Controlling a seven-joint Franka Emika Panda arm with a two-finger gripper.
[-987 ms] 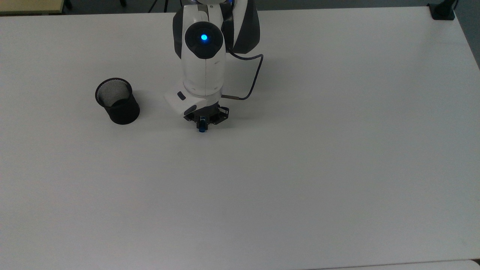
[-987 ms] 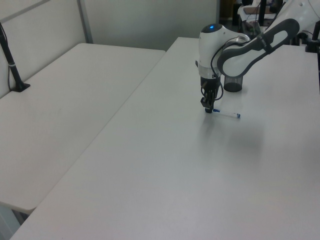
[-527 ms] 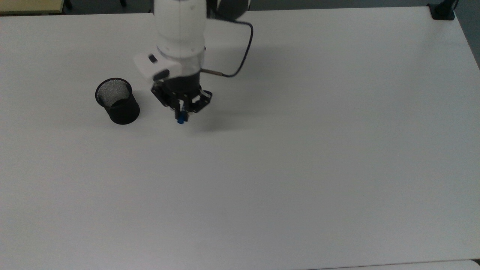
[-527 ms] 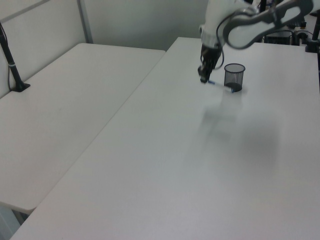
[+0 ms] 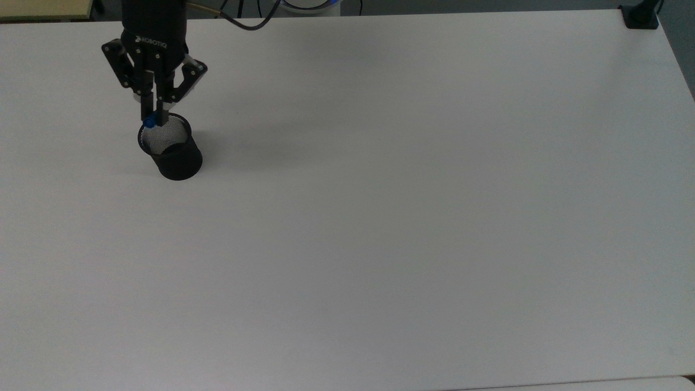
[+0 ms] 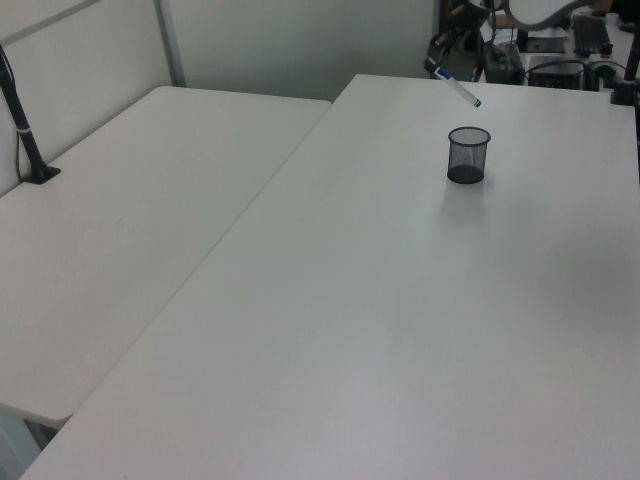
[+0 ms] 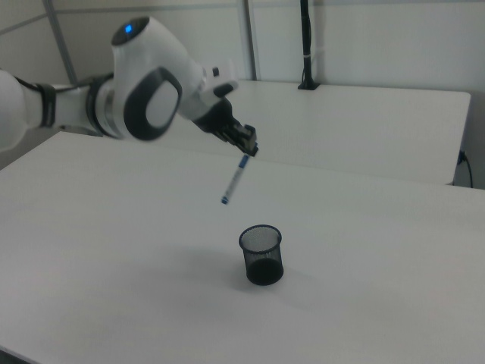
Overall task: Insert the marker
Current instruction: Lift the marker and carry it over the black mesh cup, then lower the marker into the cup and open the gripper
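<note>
Jaws clamped on the marker [image 7: 234, 178] at its cap end, held tilted in the air above the black mesh cup [image 7: 261, 255] on the counter [image 5: 380, 217]; pickup done, lowering and release left

arm [image 5: 155, 16] cut by top view's upper edge, marker [image 5: 150, 121] barrel hidden behind end effector [image 5: 153, 111]

End effector [image 5: 153, 115] lifted marker [image 7: 234, 180] off table, above cup [image 5: 172, 149].
</note>
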